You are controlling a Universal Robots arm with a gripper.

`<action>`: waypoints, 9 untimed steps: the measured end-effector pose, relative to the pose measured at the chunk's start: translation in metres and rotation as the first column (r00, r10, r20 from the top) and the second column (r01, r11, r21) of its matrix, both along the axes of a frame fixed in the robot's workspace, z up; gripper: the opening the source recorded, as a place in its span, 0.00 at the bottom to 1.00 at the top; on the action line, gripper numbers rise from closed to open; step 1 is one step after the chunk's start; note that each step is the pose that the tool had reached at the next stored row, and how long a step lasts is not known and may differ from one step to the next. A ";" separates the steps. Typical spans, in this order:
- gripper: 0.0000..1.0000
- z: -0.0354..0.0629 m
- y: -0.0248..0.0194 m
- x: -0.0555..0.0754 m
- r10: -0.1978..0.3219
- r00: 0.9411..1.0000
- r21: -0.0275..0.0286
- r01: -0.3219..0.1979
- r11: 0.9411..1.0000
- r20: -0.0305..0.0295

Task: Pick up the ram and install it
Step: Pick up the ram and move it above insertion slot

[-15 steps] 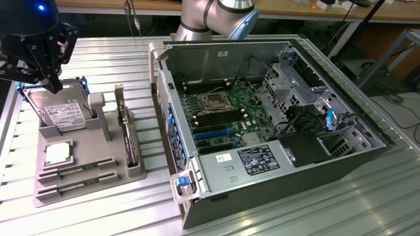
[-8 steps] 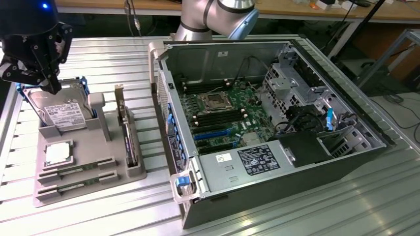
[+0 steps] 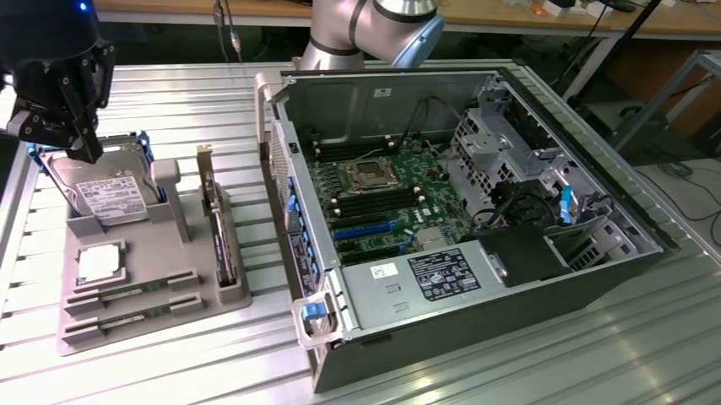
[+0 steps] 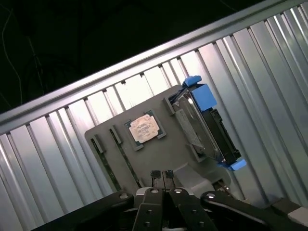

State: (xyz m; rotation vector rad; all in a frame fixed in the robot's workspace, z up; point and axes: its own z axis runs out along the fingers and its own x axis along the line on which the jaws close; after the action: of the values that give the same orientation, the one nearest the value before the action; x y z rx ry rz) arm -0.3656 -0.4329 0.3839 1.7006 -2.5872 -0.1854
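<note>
Grey moulded plastic is forming the parts holder (image 3: 169, 253), which is lying on the ribbed metal table (image 3: 507, 371) beside the open computer case (image 3: 372, 101). The ram sticks (image 3: 124, 294), thin, long and green, are resting flat in two slots at the holder's end away from the silver hard drive (image 3: 113, 194). The black gripper (image 3: 84, 150) is hanging over that drive, well apart from the sticks.

In the wrist view, the gripper (image 4: 162, 174) is showing its dark fingertips (image 4: 155, 174) pressed together and holding nothing. The ram sticks (image 4: 127, 161) are lying in their slots near the square CPU (image 4: 146, 129), not touching the fingers.
</note>
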 end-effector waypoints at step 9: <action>0.11 0.0000 0.0000 0.000 0.137 0.991 0.000 -0.137 0.991 0.000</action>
State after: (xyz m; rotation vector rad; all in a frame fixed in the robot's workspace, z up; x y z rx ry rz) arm -0.3656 -0.4329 0.3839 1.8700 -2.4578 -0.1802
